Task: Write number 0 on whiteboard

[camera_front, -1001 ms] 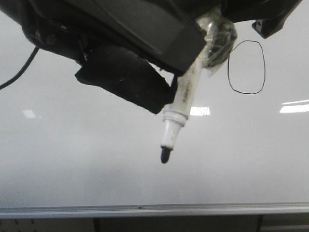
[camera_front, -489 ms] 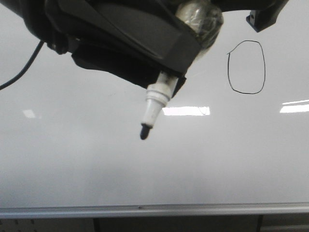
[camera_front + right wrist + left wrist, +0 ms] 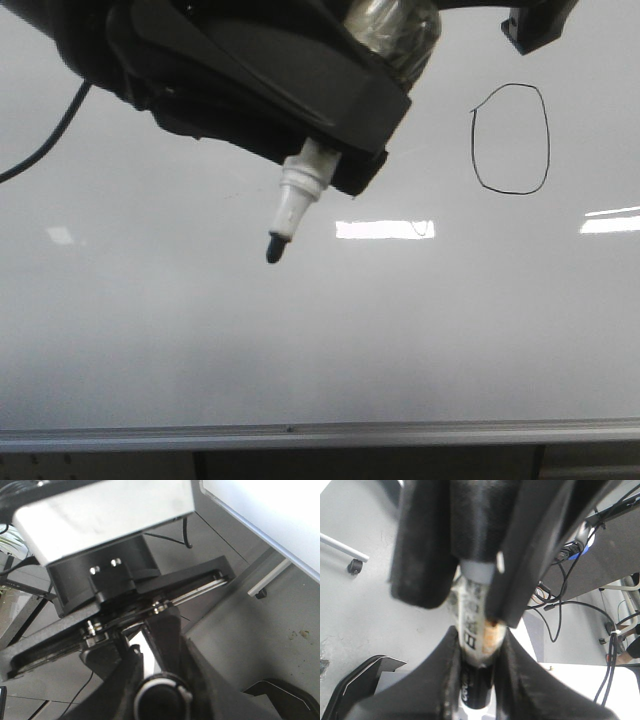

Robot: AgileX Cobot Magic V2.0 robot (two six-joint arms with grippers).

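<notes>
Left end effector (image 3: 300, 110) clenched on marker (image 3: 293, 205), tip off whiteboard (image 3: 200, 330), covers board's upper left w/ number 0 (image 3: 511, 139) clear; right end effector's grip state can't tell.

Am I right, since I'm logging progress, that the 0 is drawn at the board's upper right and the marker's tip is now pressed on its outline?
Not quite. The 0 is drawn at the upper right of the board, but the marker is not on its outline: the front view shows its tip well to the left of and below the 0.
</notes>
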